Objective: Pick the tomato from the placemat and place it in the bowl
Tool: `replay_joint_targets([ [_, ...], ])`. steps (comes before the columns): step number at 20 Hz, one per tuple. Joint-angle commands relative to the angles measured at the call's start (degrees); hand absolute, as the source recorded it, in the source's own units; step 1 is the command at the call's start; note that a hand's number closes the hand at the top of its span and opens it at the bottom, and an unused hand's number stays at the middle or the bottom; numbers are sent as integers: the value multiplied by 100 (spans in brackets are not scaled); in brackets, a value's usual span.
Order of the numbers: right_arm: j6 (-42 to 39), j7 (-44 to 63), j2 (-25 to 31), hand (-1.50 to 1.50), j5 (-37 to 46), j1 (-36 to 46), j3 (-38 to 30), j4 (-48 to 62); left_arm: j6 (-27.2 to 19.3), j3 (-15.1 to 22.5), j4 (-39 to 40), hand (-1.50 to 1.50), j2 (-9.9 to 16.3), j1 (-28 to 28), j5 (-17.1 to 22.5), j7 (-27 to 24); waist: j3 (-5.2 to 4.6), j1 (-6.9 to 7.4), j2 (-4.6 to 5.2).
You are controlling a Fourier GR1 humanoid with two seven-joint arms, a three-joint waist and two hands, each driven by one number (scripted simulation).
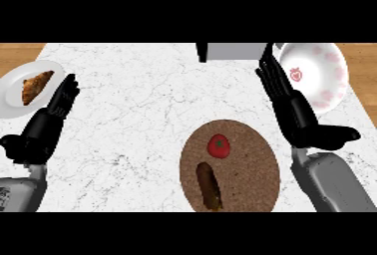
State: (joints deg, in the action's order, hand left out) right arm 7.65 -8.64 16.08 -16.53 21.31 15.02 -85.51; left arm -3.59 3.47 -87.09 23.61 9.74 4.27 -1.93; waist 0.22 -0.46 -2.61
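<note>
You are seeing the tomato (219,145) sitting on the round brown placemat (258,149), just above a dark sausage (209,185). Your right hand (298,117) is hovering with fingers straight beside the pink-patterned bowl (324,74). Your left hand (48,122) is resting open near a croissant plate (11,97).

Left robot hand (46,119) rests open at the left edge, fingers straight; right robot hand (294,107) stretches forward, fingers extended.
</note>
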Motion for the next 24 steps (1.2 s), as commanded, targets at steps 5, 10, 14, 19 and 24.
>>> replay_joint_targets([
  [5, 1846, 1440, -730, 150, 1487, -424, 995, 848, -460, 236, -40, 0, -812, 78, 68, 321, -46, 54, 281],
  [10, 4152, 1169, -874, -150, 2757, -880, 565, 958, -498, 236, 82, 0, -995, -173, 223, 412, -46, -299, 189],
  [14, 5776, 466, -1573, -150, 3295, -1262, 1320, 470, -533, 496, -77, 0, -1213, -311, 153, 438, -23, -22, 204],
  [19, 7010, 1452, -1596, -150, 4610, -1335, 2189, 635, -690, 707, -23, 0, -1387, -204, -103, 481, -45, -6, 217],
  [24, 6236, 2819, -1603, -150, 5741, -1563, 1574, 785, -748, 536, -112, 0, -1314, -236, -64, 559, -67, -98, 201],
])
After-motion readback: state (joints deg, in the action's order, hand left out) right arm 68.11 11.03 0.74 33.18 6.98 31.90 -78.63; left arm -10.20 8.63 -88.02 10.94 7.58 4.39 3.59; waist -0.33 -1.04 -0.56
